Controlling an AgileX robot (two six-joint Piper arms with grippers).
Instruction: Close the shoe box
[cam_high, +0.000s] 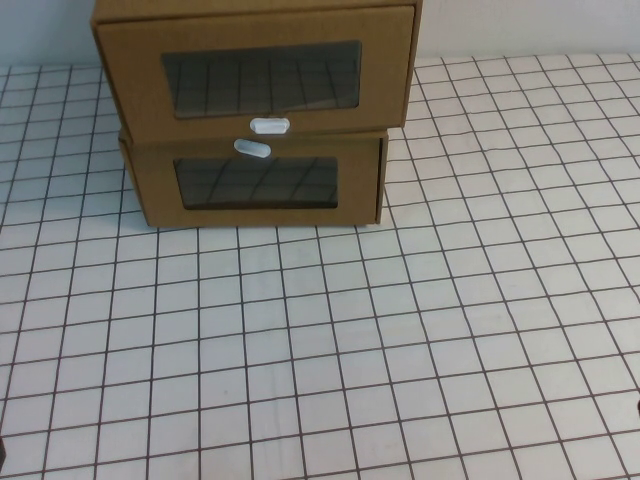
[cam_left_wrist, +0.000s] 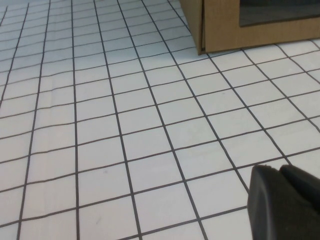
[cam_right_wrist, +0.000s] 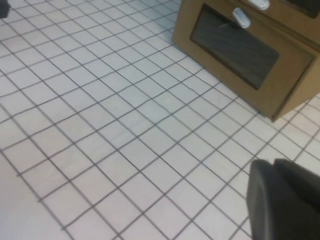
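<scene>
Two brown cardboard boxes are stacked at the back of the table. The upper one is the shoe box (cam_high: 255, 70), with a clear window and a white oval tab (cam_high: 268, 125) below it; its front juts out past the box beneath. In the right wrist view only its lower edge (cam_right_wrist: 295, 15) shows. My left gripper (cam_left_wrist: 280, 170) hovers shut over the tiles, near the table's front left and far from the boxes. My right gripper (cam_right_wrist: 274, 162) is shut too, at the front right, holding nothing.
The lower cardboard box (cam_high: 258, 185) (cam_right_wrist: 235, 50) carries its white tab (cam_high: 252, 148) above its window and rests on the white grid-patterned table (cam_high: 330, 350). Its bottom corner (cam_left_wrist: 210, 30) shows in the left wrist view. A pale wall rises behind the boxes.
</scene>
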